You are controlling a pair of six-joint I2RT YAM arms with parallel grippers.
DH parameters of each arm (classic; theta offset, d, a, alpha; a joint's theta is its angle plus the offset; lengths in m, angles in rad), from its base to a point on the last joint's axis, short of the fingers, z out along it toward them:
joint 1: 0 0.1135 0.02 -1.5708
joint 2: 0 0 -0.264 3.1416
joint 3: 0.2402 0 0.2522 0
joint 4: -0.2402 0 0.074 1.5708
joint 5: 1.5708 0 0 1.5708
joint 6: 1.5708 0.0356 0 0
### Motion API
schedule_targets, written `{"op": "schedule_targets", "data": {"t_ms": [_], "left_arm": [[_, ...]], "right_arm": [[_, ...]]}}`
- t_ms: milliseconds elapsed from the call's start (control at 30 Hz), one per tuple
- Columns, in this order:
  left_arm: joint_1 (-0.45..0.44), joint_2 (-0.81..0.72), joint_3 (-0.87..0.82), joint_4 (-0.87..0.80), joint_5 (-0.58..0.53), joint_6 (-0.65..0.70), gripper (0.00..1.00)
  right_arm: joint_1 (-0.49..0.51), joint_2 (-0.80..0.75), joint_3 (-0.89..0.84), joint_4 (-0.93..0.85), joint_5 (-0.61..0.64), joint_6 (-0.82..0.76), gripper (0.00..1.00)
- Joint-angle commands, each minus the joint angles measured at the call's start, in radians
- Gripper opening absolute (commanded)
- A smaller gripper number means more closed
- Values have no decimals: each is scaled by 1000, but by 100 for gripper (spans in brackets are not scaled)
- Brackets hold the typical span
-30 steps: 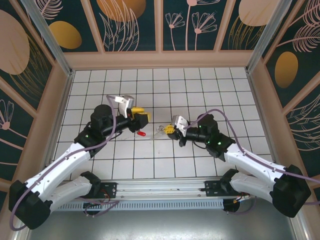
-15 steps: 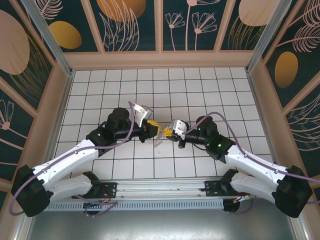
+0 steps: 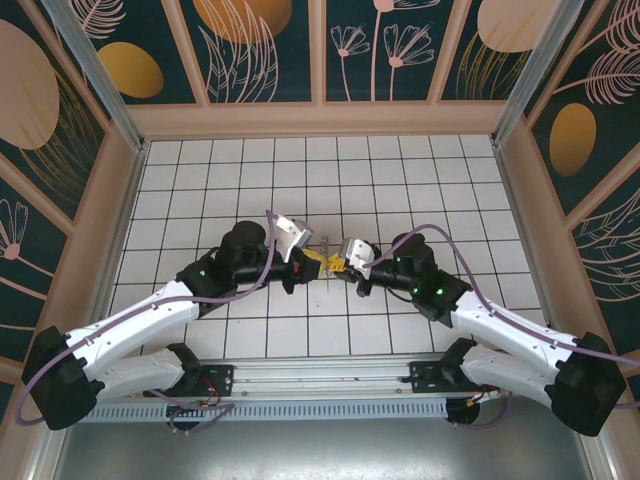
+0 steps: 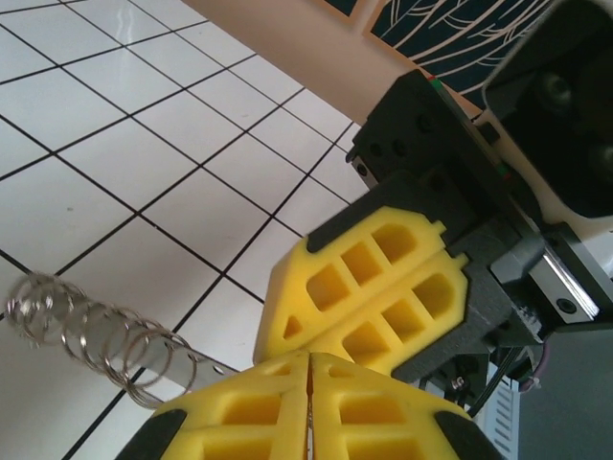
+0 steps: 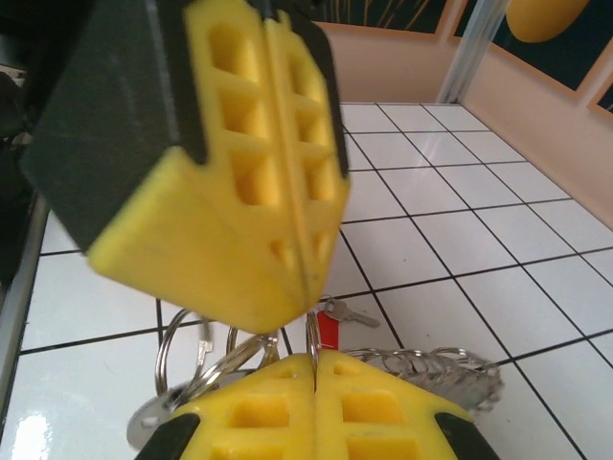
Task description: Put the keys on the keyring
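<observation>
Since the keyring looks light, stiff and slippery, grip its wire. The right end effector pinches it. The left end effector is closed.

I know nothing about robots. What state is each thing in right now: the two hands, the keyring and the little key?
left hand: shut, tip to tip with the other hand; cannot tell if it grips anything.
right hand: shut on the keyring.
keyring: gripped, its wire rings spread out in a coil.
key: red head just under the left hand's tip; cannot tell if it is threaded on.
</observation>
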State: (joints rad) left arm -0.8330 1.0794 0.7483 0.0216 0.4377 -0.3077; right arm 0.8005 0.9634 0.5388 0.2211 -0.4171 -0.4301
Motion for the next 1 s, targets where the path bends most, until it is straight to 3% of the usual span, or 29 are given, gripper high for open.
{"op": "schedule_targets", "data": {"t_ms": [0,500,667,800,967], "left_arm": [[-14,-27,-19,-30,19,-13,9],[-43,-30,-39,-31,70,-36,5],[-57,-33,-39,-16,72,-41,9],[-58,-96,-40,-21,14,-42,25],[-57,-143,-2,-120,-118,2,25]], "right_arm": [[7,-17,29,41,45,37,0],[6,-22,27,70,38,39,0],[9,-26,20,68,20,33,0],[9,-56,1,72,2,20,0],[15,-87,-13,64,-22,-13,0]]}}
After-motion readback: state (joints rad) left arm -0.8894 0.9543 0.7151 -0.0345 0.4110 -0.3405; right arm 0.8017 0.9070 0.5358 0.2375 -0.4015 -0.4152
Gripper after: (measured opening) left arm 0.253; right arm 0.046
